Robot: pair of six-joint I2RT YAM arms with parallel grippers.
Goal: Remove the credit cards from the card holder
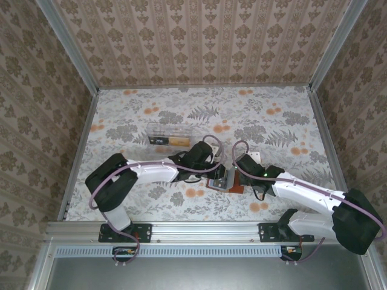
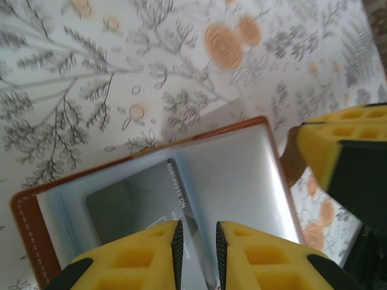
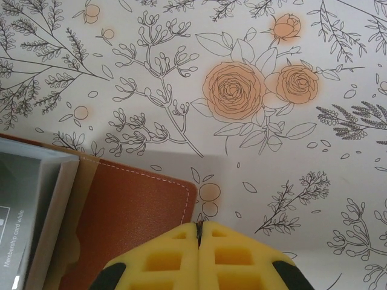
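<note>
Status: card holder (image 2: 242, 175) lies open, lining up, on the floral table (image 3: 314, 181), between the 2 arms. 1 dark grey credit card (image 2: 136, 202) sits in its sleeve on the leaf under the left gripper. No card lies loose on the table that I can see.

Left gripper (image 2: 196, 244): jaws stand a narrow slit apart, straddling the near edge of the grey card and its sleeve. Cannot tell whether they touch the card, the sleeve, or neither.

Right gripper (image 3: 198, 232): closed on the edge of the brown outer flap near its corner. It probably serves as a hold-down.

Risks (judgement):
1. Jaws bite sleeve and card together -> the whole holder drags or lifts with the pull and the card does not slide free.
2. Only the thin card edge sits between the jaws -> smooth plastic slips and the grip is lost.
3. Right tips sit near the flap's corner -> weak pin, so the holder may pivot there or fold shut under the pull.
4. Pull not in line with the sleeve mouth -> card jams or bends.
5. Clear plastic box (image 1: 169, 136) is well apart, so no collision concern.
</note>
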